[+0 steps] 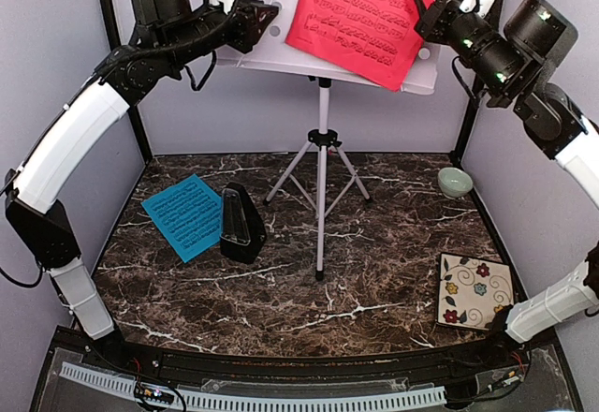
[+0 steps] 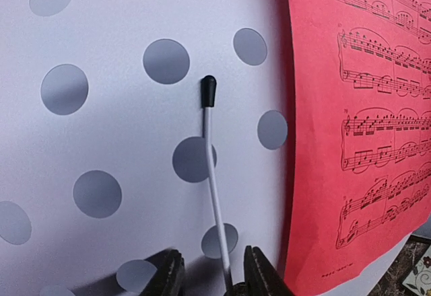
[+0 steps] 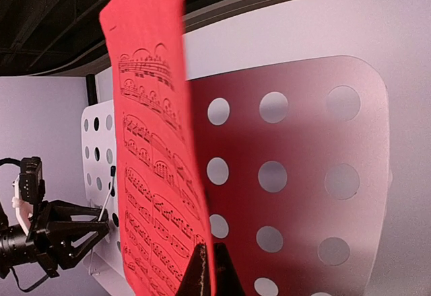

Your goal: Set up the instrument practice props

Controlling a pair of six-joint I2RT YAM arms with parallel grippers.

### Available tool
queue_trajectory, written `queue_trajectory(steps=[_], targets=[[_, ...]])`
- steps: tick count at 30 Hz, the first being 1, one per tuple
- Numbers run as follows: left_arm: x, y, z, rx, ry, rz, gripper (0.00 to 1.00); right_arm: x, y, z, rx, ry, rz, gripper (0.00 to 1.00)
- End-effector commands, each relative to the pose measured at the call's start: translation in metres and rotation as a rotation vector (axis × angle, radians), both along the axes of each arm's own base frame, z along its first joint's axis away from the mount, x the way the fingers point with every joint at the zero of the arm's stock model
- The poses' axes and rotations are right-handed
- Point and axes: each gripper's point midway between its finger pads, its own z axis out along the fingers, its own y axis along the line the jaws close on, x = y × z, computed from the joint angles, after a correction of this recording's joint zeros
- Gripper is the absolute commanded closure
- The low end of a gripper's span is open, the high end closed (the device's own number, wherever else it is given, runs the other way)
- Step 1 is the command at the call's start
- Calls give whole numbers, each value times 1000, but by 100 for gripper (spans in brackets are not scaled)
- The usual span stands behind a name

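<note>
The white tripod music stand [image 1: 323, 150] stands at the back centre, its perforated desk [image 1: 271, 56] high up. The red sheet-music page [image 1: 365, 14] leans on the desk, tilted. My right gripper [image 1: 419, 5] is shut on the page's right edge; the right wrist view shows its jaws [image 3: 212, 269] pinching the page [image 3: 148, 141]. My left gripper [image 1: 267, 21] is open at the desk's left part [image 2: 114, 134]. A thin white stick with a black tip [image 2: 214, 175] stands between its jaws [image 2: 209, 276], next to the right finger. The cyan-blue page [image 1: 187, 215] and the black metronome [image 1: 241, 225] lie on the table.
A small pale green bowl [image 1: 455, 183] sits at the right back of the dark marble table [image 1: 374, 272]. A floral square tile [image 1: 474, 290] lies at the front right. The stand's legs spread over the table's middle. Grey walls close in on both sides.
</note>
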Motion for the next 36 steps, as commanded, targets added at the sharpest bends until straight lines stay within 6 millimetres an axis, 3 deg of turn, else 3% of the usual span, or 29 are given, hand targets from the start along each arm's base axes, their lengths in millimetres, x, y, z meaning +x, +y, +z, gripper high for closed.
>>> queue_trajectory(steps=[1,12,23,36], targets=[[0,6,14,2,-43,34,71,7,-7,19,52,-43,-18,100],[-4,7,20,-47,-64,22,100,27,-4,19,1,-65,-65,100],[-14,18,24,-135,-136,27,100,20,-17,20,-68,-98,-123,100],[-33,10,35,-177,-240,-76,100,18,-4,28,-158,-137,-97,100]])
